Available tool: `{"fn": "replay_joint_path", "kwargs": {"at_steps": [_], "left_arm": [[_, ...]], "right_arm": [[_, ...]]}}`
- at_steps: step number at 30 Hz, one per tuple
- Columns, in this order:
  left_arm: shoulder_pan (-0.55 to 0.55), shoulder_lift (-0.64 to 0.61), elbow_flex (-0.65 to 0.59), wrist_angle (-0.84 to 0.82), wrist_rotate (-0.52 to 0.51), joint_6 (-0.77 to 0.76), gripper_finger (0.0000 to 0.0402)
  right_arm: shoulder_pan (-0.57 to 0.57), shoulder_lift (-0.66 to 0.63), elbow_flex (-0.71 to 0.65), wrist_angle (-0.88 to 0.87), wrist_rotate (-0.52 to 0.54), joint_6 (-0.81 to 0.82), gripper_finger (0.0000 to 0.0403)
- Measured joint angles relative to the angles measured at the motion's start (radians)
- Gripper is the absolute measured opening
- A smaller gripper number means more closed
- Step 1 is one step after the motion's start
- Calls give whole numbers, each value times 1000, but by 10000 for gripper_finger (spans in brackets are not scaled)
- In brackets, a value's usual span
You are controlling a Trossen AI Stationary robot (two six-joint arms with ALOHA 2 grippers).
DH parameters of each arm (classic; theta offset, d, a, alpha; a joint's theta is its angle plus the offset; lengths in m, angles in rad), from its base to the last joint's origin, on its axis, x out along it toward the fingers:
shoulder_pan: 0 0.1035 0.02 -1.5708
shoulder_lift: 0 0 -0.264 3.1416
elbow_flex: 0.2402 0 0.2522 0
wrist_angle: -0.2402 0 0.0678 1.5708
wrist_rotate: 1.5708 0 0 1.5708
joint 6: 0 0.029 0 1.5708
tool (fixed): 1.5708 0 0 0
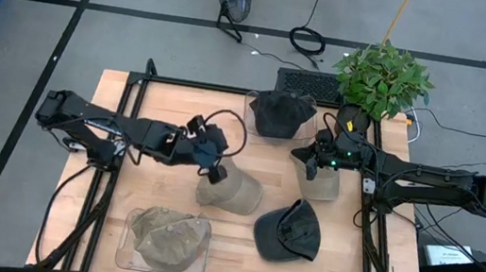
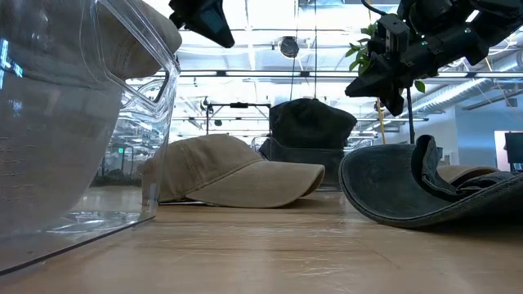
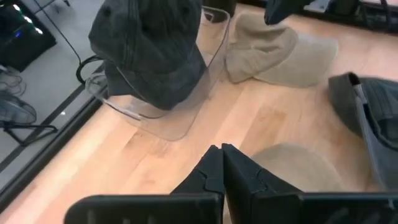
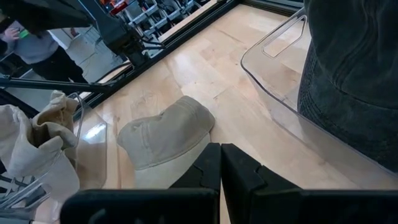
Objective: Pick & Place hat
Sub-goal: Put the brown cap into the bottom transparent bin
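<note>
Left gripper [image 1: 211, 165] is pinched fully closed with nothing in it, sitting right above the crown of the soft tan cotton cap [image 1: 230, 189]. Bare wood table [image 1: 170, 111] is open behind it. The right gripper [image 1: 314, 165] is also shut and empty, hovering over a second tan cap [image 1: 323, 180], next to the clear plastic bin [image 1: 275, 126] holding a dark denim-looking cap [image 1: 278, 110]. Another dark cap [image 1: 291, 230] lies upside down nearer the front edge.

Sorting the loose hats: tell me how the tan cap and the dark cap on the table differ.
The tan cap is khaki; the dark cap is charcoal. The tan cap sits crown up, while the dark cap lies flipped, showing its inside and strap. The tan cap lies under the left gripper; the dark cap has no gripper over it. Both rest on bare wood, outside the bins.
</note>
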Motion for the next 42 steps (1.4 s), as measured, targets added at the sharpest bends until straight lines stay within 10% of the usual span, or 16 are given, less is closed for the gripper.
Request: {"fn": "replay_joint_path", "kwargs": {"at_steps": [18, 30, 42], "left_arm": [[-31, -42, -21, -138, 202, 177, 3], [-30, -408, -487, 188, 250, 123, 2], [-30, -653, -676, 246, 249, 78, 7]], "right_arm": [[108, 0, 0, 223, 95, 99, 0], [386, 106, 88, 242, 421, 134, 0], [418, 367, 536, -564, 417, 312, 0]]}}
